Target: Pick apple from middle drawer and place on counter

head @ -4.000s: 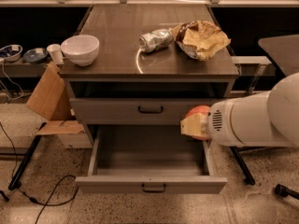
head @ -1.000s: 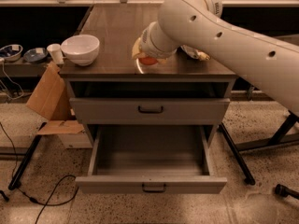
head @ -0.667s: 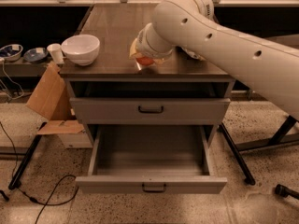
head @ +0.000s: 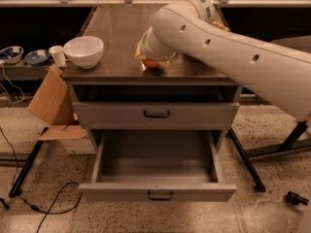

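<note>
The apple (head: 152, 63), small and orange-red, sits at the tip of my gripper (head: 148, 59), low on the counter (head: 116, 33) near its front edge, about halfway across. The gripper is opening around the apple; my big white wrist and arm (head: 233, 52) cover most of it from the right. The middle drawer (head: 155, 166) is pulled wide open below, and its plain grey floor is bare. Its front panel carries a small dark handle (head: 160, 195).
A white bowl (head: 83, 51) stands at the counter's front left. A closed taller drawer front (head: 155, 114) sits above the open one. A cardboard box (head: 51, 101) leans at the cabinet's left. A side shelf holds bowls (head: 10, 54) and a cup (head: 57, 56). A cable (head: 48, 203) lies on the floor.
My arm has carried the apple from beside the open drawer up over the counter. In the last second it hardly moved.
</note>
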Robot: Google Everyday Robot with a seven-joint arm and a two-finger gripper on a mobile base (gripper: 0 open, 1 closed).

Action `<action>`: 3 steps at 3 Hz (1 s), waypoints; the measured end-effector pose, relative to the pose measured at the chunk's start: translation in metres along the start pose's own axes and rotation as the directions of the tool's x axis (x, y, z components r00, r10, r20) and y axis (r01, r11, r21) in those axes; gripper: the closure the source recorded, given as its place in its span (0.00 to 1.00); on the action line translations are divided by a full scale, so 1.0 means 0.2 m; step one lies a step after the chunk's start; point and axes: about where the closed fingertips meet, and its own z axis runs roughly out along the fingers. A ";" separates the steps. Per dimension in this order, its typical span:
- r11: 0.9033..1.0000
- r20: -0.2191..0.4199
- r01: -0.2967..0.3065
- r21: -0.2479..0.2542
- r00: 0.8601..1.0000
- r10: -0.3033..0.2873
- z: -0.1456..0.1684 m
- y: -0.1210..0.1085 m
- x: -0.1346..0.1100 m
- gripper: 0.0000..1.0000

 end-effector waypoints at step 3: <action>0.998 -0.031 -0.055 -0.032 0.998 0.054 0.01 0.02 0.01 0.12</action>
